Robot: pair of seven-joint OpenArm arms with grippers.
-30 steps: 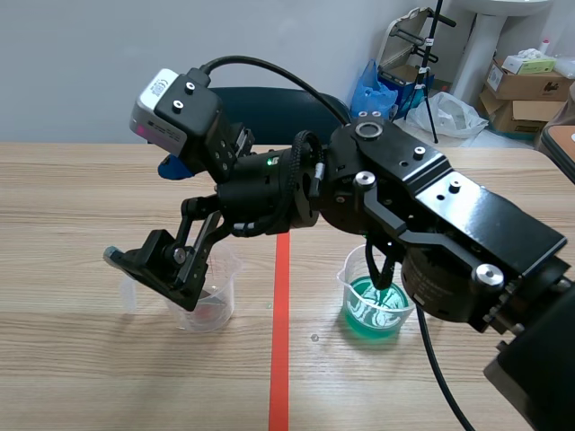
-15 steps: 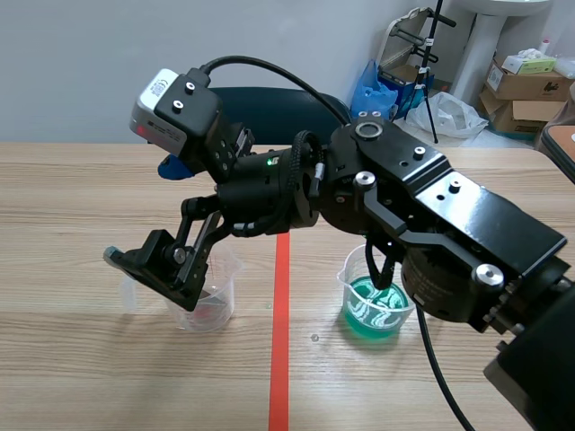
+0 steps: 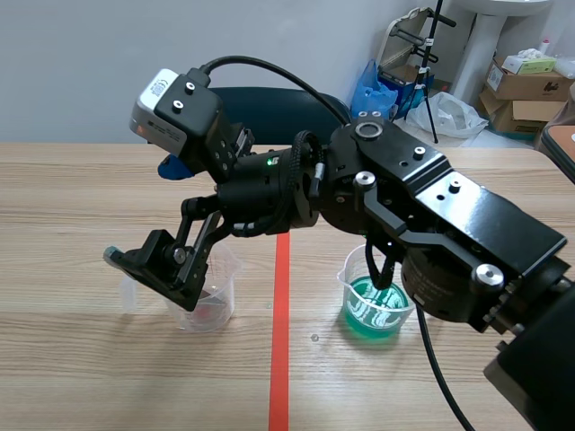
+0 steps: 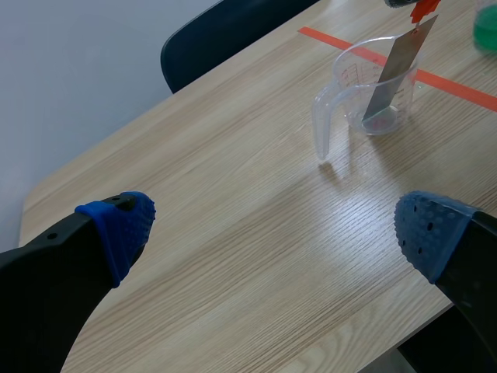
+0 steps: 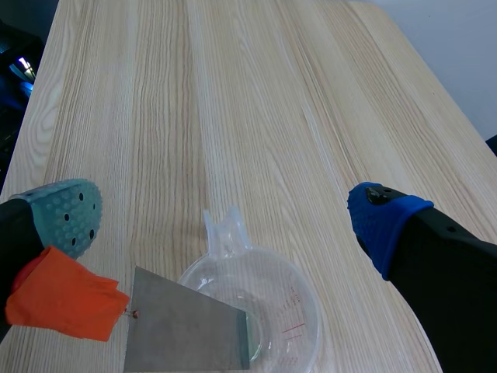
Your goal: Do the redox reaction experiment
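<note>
The right gripper (image 5: pixel 225 217) is held just above the clear beaker (image 5: pixel 264 311). Its fingers are spread wide and nothing is clamped between them. A grey metal strip (image 5: pixel 186 334) is seen standing tilted inside the clear beaker, with its lower end down in the cup. An orange tag (image 5: pixel 62 303) is fixed to the strip's upper end, above the beaker's rim and close beside the gripper's grey-green pad (image 5: pixel 66 214). Whether tag and pad touch cannot be told.

A beaker of green liquid (image 3: pixel 377 310) is set on the table (image 3: pixel 72 197) to the right of the clear beaker, with the red tape line (image 3: pixel 280 341) between the two. The right arm is stretched over it towards the clear beaker.

The left gripper (image 4: pixel 276 229) is kept well apart from the clear beaker, on its handle side. Its blue pads are spread fully and nothing is held.
</note>
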